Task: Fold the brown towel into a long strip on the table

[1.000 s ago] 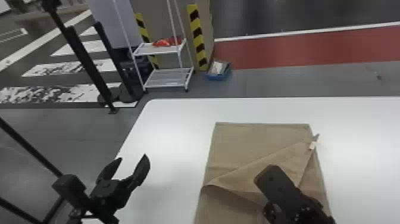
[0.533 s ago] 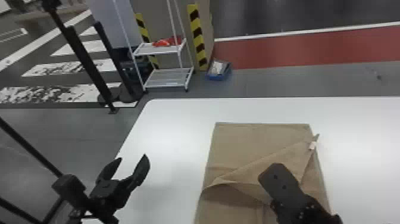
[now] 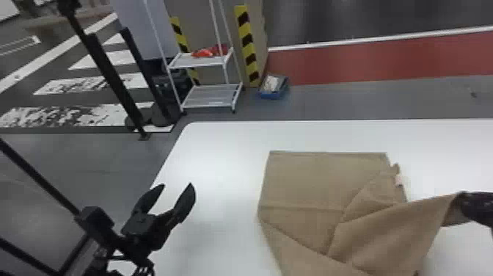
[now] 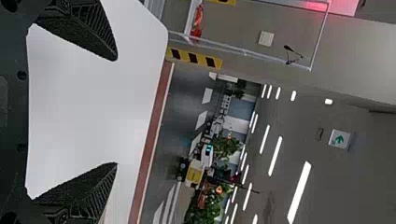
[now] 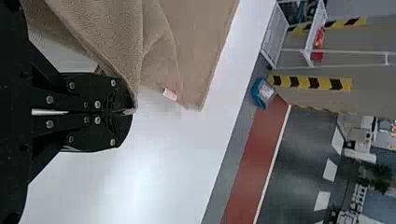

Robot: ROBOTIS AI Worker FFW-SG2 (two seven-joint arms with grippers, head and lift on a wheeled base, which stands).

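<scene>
Our right gripper (image 5: 128,112) has swung rightward, pinched tight on the towel (image 3: 319,180); our left gripper (image 3: 176,185) gapes empty. We should draw gently, keeping edges straight.

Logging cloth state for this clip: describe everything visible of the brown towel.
The brown towel, plain, textured fabric with a small pale tag near one edge, lies partly flat on the white table. Creases and overlapping folds cross it; the right gripper pinches one part, raised and draped toward the robot's right.
</scene>
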